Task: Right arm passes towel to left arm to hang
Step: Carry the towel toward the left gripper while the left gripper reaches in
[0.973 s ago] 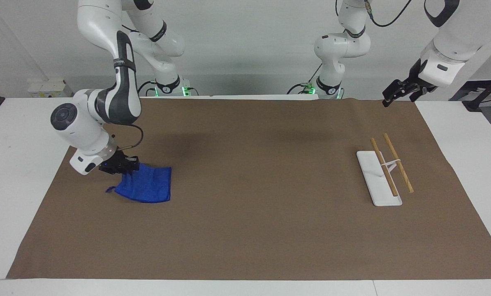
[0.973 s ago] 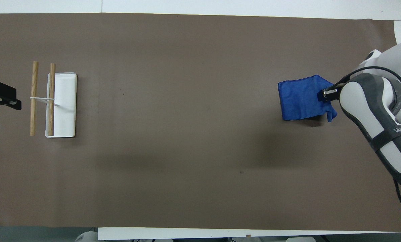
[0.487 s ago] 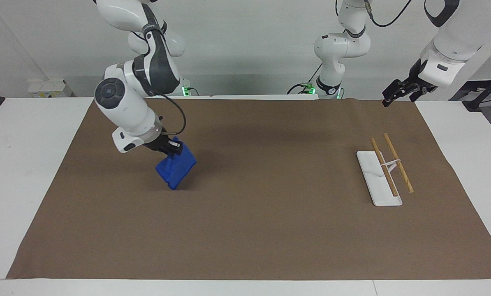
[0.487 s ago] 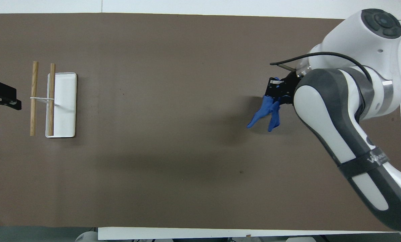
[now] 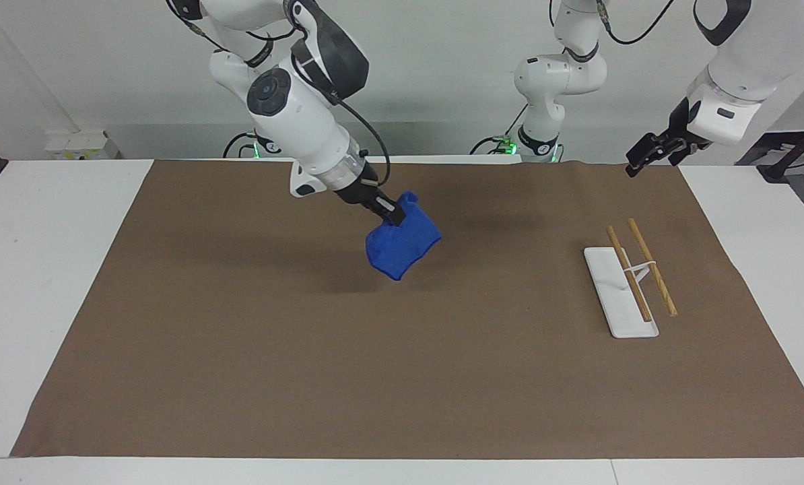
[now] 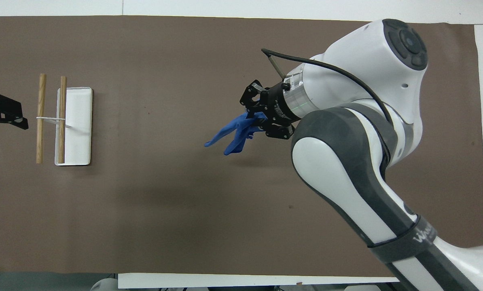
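The right claw is clamped on the blue towel, which hangs bunched and clear of the surface, over the middle of the brown mat. From overhead the cloth trails out of the right claw toward the left arm's end of the surface. The rack, a white base with two wooden rods, stands on the mat at that end. The left arm waits with the left claw up in the air over the mat's edge near the rack; its fingers look parted, though I cannot tell for sure how far.
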You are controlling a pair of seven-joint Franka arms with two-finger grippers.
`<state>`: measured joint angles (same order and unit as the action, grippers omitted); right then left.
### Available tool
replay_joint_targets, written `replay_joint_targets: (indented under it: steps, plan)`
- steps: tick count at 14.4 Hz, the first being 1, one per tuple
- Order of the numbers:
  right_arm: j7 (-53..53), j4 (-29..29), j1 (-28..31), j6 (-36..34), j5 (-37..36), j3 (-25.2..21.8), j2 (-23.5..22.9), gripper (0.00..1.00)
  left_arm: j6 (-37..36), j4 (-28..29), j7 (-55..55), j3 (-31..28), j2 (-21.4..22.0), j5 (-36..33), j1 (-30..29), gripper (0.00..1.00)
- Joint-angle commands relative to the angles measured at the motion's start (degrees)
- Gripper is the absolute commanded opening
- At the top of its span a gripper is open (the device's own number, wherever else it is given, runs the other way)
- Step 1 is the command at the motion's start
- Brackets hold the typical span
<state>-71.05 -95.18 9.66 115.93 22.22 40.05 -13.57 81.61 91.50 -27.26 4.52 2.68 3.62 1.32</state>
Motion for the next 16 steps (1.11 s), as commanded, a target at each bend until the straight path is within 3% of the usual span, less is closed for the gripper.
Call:
replay_joint_targets:
  steps: [1, 3, 5, 8, 12, 16]
  plan:
    - [-8.2, 3.15, 0.44, 4.1, 1.95, 3.62, -3.04, 0.0, 9.31, 9.45, -19.52, 0.13, 4.26, 6.38, 0.79, 1.0]
    - [-10.51, 3.24, 0.36, 8.15, 6.49, 4.94, -3.48, 0.0, 15.91, 13.95, -32.88, 0.31, 5.06, 8.76, 2.72, 1.0]
    - [-11.04, 3.24, -0.78, 12.37, 11.34, 5.73, -3.66, 0.0, 26.09, 18.34, -53.59, 0.4, 4.88, 11.14, 5.87, 1.0]
    - [-16.47, 3.42, -1.84, 18.62, 12.06, 7.67, -4.97, 0.0, 32.98, 20.38, -74.02, 0.31, 4.53, 11.41, 10.79, 1.0]
    - [-16.31, 3.42, -2.02, 18.89, 12.06, 7.94, -4.98, 0.0, 32.12, 20.29, -87.24, 0.4, 4.88, 11.41, 16.08, 1.0]
    - [-15.96, 3.33, -1.93, 18.63, 11.8, 7.94, -4.98, 0.0, 37.81, 20.12, -92.18, 0.49, 3.66, 11.5, 16.7, 1.0]
